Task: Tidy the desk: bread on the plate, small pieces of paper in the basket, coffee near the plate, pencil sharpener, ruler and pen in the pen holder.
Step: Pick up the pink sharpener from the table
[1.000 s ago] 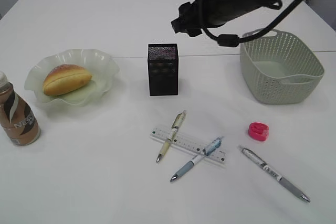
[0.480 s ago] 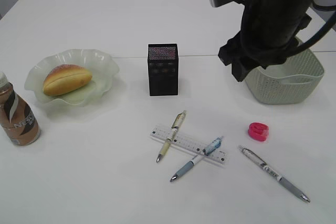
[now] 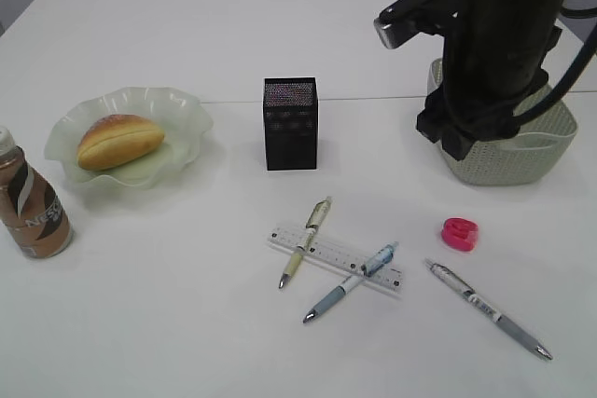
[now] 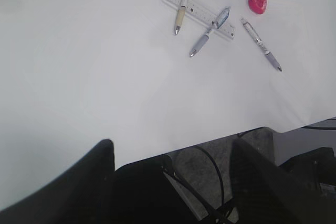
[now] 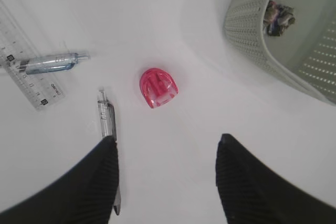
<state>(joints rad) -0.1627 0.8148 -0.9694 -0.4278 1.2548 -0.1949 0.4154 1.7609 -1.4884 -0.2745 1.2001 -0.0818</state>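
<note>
The bread [image 3: 119, 140] lies on the pale green plate [image 3: 182, 107], and the coffee bottle [image 3: 28, 204] stands left of it. The black mesh pen holder [image 3: 290, 124] stands mid-table. The ruler [image 3: 334, 256] lies under two pens [image 3: 306, 240] [image 3: 350, 283]; a third pen [image 3: 490, 309] lies to the right. The pink pencil sharpener [image 3: 459, 233] lies in front of the basket [image 3: 522, 151]. My right gripper [image 5: 167, 141] is open and empty above the sharpener [image 5: 158, 87], beside the third pen [image 5: 107, 121]. Crumpled paper [image 5: 278, 17] lies in the basket [image 5: 247, 30]. My left gripper [image 4: 173, 145] is open and empty over the table's front edge.
The right arm [image 3: 499, 44] stands in front of the basket and hides part of it. The left wrist view shows the ruler [image 4: 202, 13], the pens and the sharpener [image 4: 258, 2] far off, with cables below the table edge.
The right arm has swung from the back of the table to the right and come down in front of the basket, above the sharpener. The objects on the table have not moved.
</note>
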